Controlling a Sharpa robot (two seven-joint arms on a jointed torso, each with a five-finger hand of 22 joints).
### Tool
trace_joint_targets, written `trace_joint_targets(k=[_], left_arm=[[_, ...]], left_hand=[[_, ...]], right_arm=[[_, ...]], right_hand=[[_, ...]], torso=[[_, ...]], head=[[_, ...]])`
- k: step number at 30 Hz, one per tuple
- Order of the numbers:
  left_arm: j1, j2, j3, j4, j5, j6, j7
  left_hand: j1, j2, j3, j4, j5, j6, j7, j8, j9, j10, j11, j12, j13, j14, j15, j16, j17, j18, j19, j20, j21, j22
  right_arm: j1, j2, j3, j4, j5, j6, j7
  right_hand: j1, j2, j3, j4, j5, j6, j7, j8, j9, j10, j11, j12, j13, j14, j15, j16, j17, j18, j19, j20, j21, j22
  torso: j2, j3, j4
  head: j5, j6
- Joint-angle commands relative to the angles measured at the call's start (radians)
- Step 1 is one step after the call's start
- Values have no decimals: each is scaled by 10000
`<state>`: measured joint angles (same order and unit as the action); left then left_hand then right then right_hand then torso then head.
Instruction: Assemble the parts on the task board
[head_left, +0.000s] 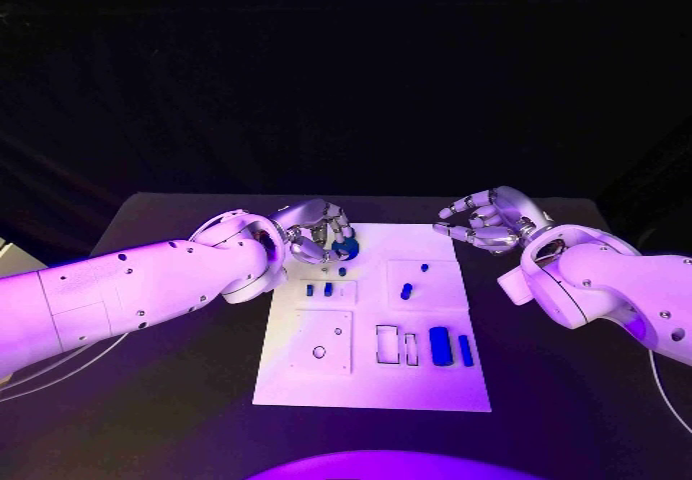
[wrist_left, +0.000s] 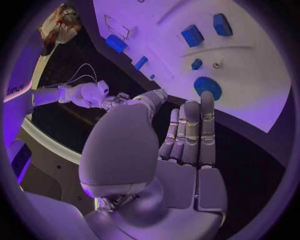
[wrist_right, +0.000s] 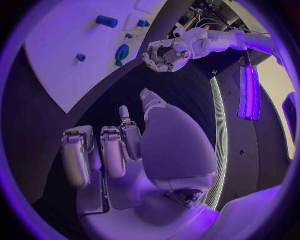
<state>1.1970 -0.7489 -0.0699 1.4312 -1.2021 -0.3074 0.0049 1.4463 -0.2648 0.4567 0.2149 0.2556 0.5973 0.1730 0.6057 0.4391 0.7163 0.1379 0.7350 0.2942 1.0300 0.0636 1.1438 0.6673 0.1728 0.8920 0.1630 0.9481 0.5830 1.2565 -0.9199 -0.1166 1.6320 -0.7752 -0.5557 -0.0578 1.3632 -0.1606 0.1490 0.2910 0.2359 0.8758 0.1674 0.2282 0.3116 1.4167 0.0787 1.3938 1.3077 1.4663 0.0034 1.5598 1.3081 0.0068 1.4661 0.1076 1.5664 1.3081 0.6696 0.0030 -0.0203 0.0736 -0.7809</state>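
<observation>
Left hand (head_left: 315, 238) sits at the far-left corner of the task board (head_left: 361, 385), fingers spread and loosely curled, nothing in them; left wrist view shows the fingers (wrist_left: 190, 132) stretched out short of the round blue part (wrist_left: 207, 87), not touching. In the head view that round part (head_left: 346, 247) lies on the board just beside the fingertips.

Moving right across the board: two small blue pegs (head_left: 319, 289) upright side by side, a tiny one (head_left: 342, 271) above them, an oval blue piece (head_left: 407, 292) mid-board, then two larger blue blocks (head_left: 440, 346) near the right edge beside empty outlined slots (head_left: 388, 343).

Right hand (head_left: 488, 222) hovers just off the board's far-right corner, fingers curled in but apart, holding nothing; right wrist view agrees.

Handling guess: parts look like small rigid plastic, light, probably smooth so could slip from metal fingertips. The round part is low and flat, best pinched by its rim from opposite sides; blocks by their long flat faces. Board looks stiff, may slide if pushed sideways
</observation>
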Motion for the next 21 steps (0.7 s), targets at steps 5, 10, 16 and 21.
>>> trace_joint_targets(k=[5, 10, 16, 21], left_arm=[[-78, 294, -48, -337, -1814, 705, -122], [-89, 446, -59, -586, -2181, 1486, -543], [-93, 625, -63, -732, -2359, 1814, -657], [-94, 717, -62, -773, -2482, 1984, -702]], left_hand=[[67, -42, -88, -72, -44, 134, 214, -36, -241, -141, -27, -27, -152, 166, 9, 285, -61, 111, 145, -9, 151, 82], [-32, -34, -239, -8, -71, 223, 210, -32, -418, -114, -36, 58, -242, 433, 7, 674, 203, 111, 218, -8, 252, 141], [-12, 2, -277, 16, -63, 413, 172, -21, -563, -9, -61, 145, -312, 638, -13, 967, 436, 114, 269, -20, 339, 193], [64, -17, -111, 48, -56, 1078, -30, -225, -994, 326, -170, 180, -550, 921, -114, 1418, 691, 113, 322, -90, 535, 323]], right_arm=[[-12, 22, -2, -7, -36, 189, 137], [-14, 27, -3, -9, -36, 183, 133], [-15, 58, -3, -10, -36, 182, 135], [-15, 72, -3, -37, -41, 171, 117]], right_hand=[[-68, 32, -57, -22, -19, -37, -35, 37, -16, -48, 16, -55, 982, 934, 30, -68, 2164, -68, 1047, 27, 44, 2627], [-68, 32, -57, -22, -19, -37, -35, 37, -16, -48, 16, -55, 982, 934, 30, -68, 2164, -68, 1047, 27, 44, 2627], [-68, 32, -57, -22, -19, -37, -35, 37, -16, -48, 16, -55, 982, 934, 30, -68, 2164, -68, 1047, 27, 44, 2627], [-48, 44, -49, -31, -8, -35, -36, 41, -17, -38, 14, -44, 991, 936, 28, -65, 2173, -68, 1047, 26, 44, 2627]], torso=[[9, 1, -13], [10, 8, 2], [1, -10, 8], [15, -3, -23]], head=[[-2, -15], [-19, -38], [-11, -51], [0, -60]])
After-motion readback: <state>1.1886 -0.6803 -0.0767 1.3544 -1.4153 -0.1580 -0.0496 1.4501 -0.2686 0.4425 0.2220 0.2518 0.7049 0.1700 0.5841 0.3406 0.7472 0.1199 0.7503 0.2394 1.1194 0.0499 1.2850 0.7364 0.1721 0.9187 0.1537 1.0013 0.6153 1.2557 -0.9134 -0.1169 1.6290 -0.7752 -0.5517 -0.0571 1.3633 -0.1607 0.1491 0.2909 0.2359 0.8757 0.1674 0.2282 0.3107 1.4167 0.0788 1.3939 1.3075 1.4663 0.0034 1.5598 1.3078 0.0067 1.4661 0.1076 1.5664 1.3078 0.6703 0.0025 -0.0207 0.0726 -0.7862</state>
